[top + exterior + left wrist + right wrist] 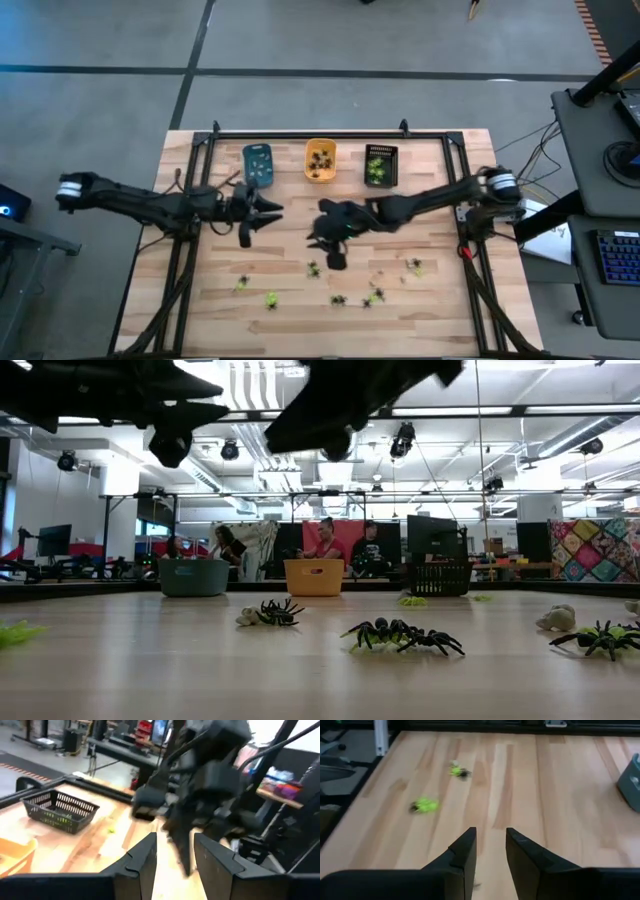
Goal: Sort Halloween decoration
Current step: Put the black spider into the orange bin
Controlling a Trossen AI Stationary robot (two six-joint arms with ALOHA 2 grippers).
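I have the right gripper (335, 250) out over the middle of the table (440, 310), on the near side of the orange tray (320, 161), which I use as my landmark. In its wrist view the two fingers (465, 855) stand a narrow gap apart with only bare wood between them, so I read it as carrying nothing. The left gripper (262, 222) is on the move, off to the left of the orange tray and a little nearer me, fingers likewise apart and empty.

The Halloween decoration (338, 299) lies scattered on the boards well in front of the orange tray: black spiders (405, 635), yellow-green ones (425, 805) and a few pale pieces (556, 618). Some are already in the orange tray, the blue tray (258, 164) to its left and the black basket (380, 165) to its right.

I judge these figures to be featherweight moulded plastic, with thin springy legs and a small lumpy body. They will likely skid or flip if a fingertip nudges them, and a leg pinched alone may bend and slip free. I would straddle the body and close across it, coming straight down. Whether something sits right under the right gripper I cannot quite tell, as the arm covers that spot from above.
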